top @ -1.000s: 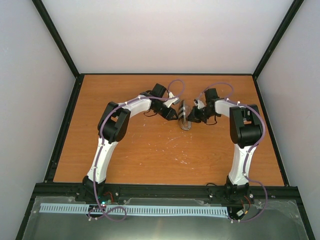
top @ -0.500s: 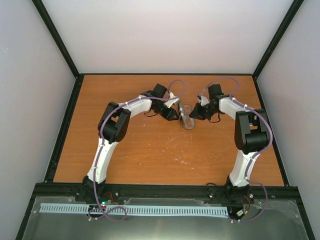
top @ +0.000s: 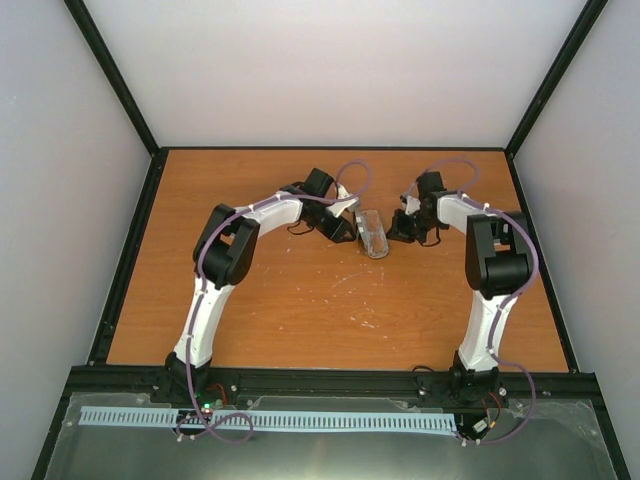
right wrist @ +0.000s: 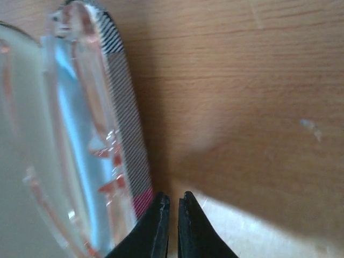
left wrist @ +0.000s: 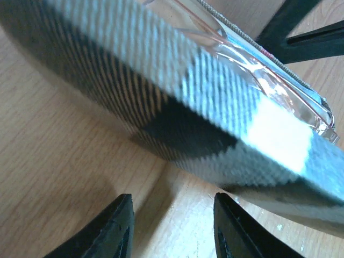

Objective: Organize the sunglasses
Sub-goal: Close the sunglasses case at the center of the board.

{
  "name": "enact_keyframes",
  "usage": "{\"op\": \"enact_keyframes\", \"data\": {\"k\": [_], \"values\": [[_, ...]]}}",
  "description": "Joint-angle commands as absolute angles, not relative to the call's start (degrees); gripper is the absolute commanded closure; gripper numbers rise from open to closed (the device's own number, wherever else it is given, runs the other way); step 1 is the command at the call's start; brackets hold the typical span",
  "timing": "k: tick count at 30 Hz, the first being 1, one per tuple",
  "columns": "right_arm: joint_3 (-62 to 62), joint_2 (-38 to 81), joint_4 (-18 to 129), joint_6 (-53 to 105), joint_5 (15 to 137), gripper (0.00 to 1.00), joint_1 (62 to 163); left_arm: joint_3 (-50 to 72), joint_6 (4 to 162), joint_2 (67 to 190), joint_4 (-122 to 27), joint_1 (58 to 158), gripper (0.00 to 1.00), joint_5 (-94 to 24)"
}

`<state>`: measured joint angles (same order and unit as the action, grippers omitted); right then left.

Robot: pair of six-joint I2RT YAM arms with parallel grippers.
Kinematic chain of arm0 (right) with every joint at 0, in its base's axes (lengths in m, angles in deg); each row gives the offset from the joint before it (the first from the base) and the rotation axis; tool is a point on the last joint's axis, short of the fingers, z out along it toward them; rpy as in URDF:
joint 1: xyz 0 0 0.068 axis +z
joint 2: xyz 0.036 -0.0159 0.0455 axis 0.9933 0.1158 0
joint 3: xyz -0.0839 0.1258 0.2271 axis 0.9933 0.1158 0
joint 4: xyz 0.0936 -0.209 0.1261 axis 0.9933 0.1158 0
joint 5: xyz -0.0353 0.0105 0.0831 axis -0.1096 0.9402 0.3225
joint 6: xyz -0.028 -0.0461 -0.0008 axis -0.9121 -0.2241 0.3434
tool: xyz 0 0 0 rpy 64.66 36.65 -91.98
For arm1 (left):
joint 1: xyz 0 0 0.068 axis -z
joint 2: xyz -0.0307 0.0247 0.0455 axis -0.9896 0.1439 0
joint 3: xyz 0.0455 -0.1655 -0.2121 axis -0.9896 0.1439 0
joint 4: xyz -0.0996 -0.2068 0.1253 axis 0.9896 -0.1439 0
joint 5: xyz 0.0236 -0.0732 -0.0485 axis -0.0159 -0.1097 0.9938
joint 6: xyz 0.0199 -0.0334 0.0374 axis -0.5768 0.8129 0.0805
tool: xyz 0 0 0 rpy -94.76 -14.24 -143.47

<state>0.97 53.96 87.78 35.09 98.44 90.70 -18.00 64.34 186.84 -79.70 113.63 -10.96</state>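
Backing off: the right gripper (right wrist: 173, 196) has pulled away toward 3 o'clock from the case (top: 375, 240). A second ago it was right against the case's side; now there is a small gap in the top view. The right elbow has swung outward too. The case has shifted a little toward 3 o'clock and now lies slanted, its far end tipped toward 11 o'clock.

The sunglasses (right wrist: 88, 129) lie in the open case on the pale blue cloth (right wrist: 64, 102), pinkish frame up, at about 2 o'clock from the middle of the table (top: 300, 300), between the two grippers.

The right gripper's fingers are pinched to a thin slit with nothing between them, tips just beside the striped case edge at its 3 o'clock. The left gripper (left wrist: 172, 207) is spread moderately and empty, sitting low at the case's 9 o'clock. The case fills that wrist view just beyond the fingertips. Contact there is hard to tell.

Judgement: the placing looks done, so the retreat reads as a release after nudging. The case looks unclosed, so shutting it is probably what's left. Risk: a push from one side could slide the case or spill the glasses.
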Motion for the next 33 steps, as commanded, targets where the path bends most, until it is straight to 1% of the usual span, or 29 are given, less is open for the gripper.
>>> {"op": "enact_keyframes", "data": {"k": [1,6,13,33], "values": [[-2.61,58.74,86.89,36.02,98.87,0.94,90.68,-16.94,62.99,182.50,-80.16,114.20,0.57,-11.97],[-5.10,61.68,86.86,35.85,100.93,0.94,91.33,-15.78,62.56,181.39,-80.34,114.25,0.57,-12.81],[-4.28,62.42,85.54,36.34,102.01,0.94,92.20,-15.72,62.58,180.79,-80.41,114.23,0.57,-12.95],[-2.61,61.98,83.00,37.29,104.05,0.95,95.85,-22.97,63.49,184.55,-81.45,114.48,0.58,-11.56]]}}
